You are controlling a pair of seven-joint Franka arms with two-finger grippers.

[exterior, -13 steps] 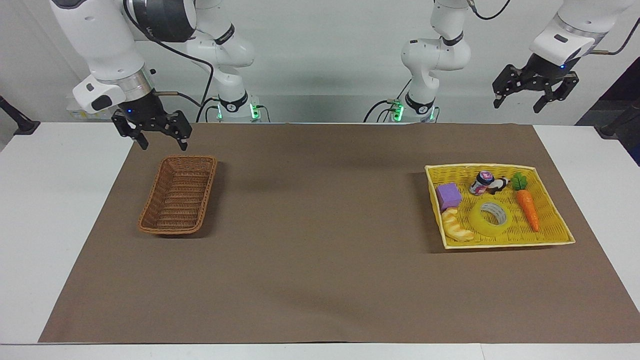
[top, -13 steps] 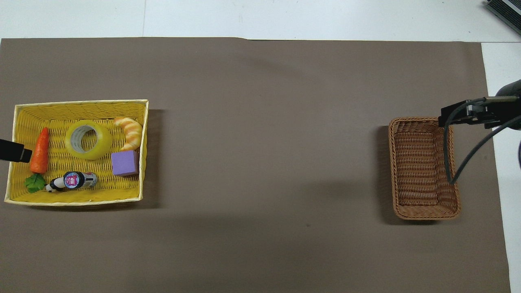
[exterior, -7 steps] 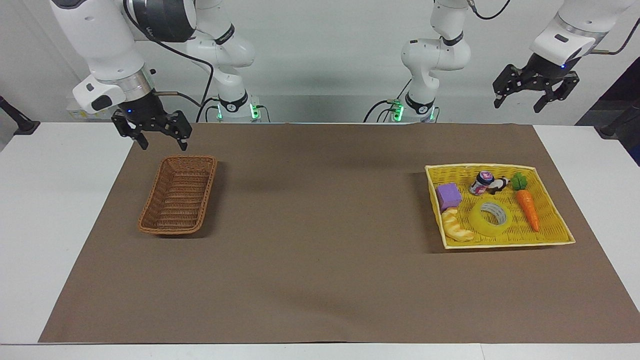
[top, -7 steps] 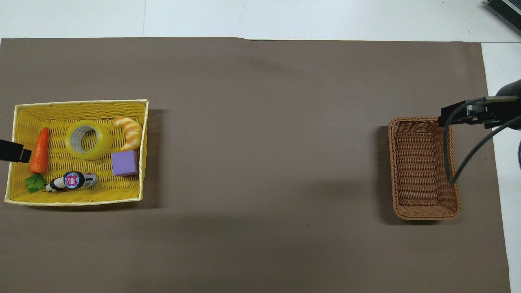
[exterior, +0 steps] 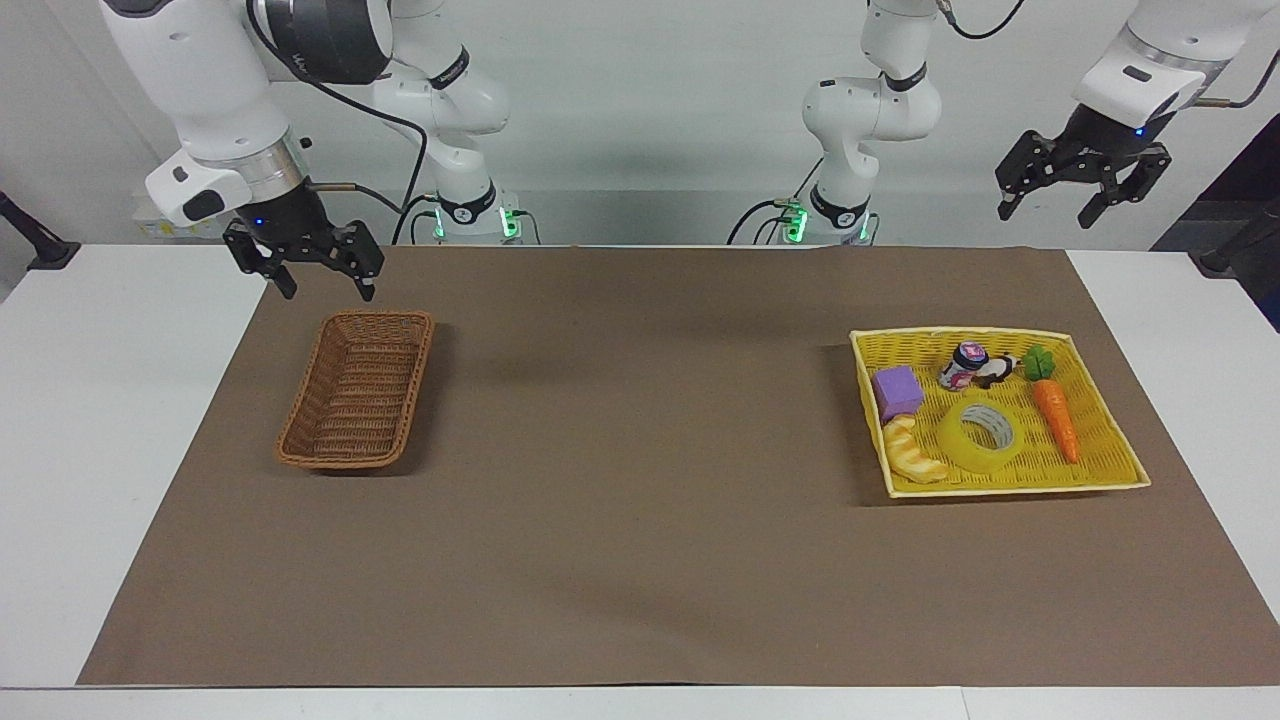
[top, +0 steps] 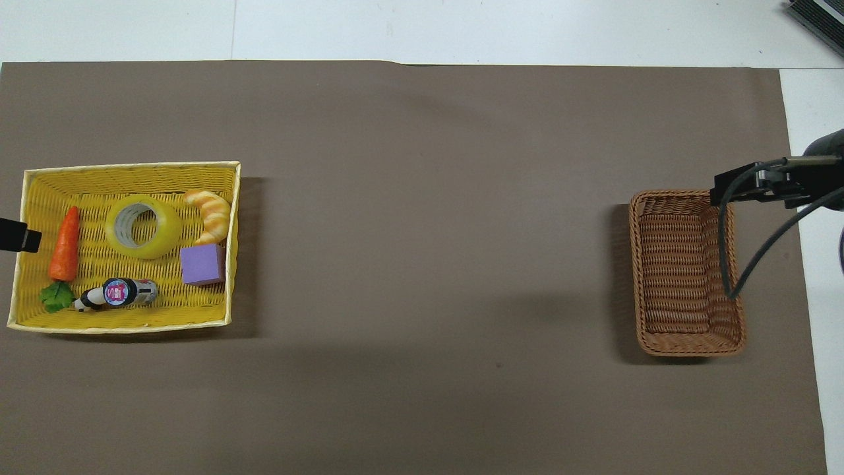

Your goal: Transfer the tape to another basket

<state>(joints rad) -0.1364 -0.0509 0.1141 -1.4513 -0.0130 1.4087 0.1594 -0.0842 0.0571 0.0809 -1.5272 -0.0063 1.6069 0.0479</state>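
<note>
Counting it up for you: two baskets, two grippers, and six loose bits, one of each kind. The tape [exterior: 979, 436] is a fat yellow ring with a pale core, lying flat in the shallow yellow tray [exterior: 1112, 478], a wide rectangular weave with a pale rim. Sharing that tray you've got one orange carrot [exterior: 1056, 417] with a green leafy top, one glossy golden croissant [exterior: 914, 451], one purple cube [exterior: 897, 391] with flat matte faces, and one small can [exterior: 963, 365] lying tipped over with a black-and-white figure against it.

The one basket [exterior: 357, 402] you care about is the narrow, deep brown wicker one, long rectangle with rounded corners, ribbed weave, nothing in it. It sits toward the right arm's end of the table, well apart from the tray.

Your right gripper [exterior: 318, 270] hangs over the mat just by the basket's robot-side end, fingers spread and holding nothing; the basket rim sits well below its fingertips, not touching. Your left gripper [exterior: 1078, 188] is up high over the left arm's end of the table, fingers spread too, also holding nothing. The tape is well below and apart from its fingertips, with the carrot nearer them than the tape is.

Brown paper mat [exterior: 640, 560] covers the white table [exterior: 100, 420], smooth and flat.
</note>
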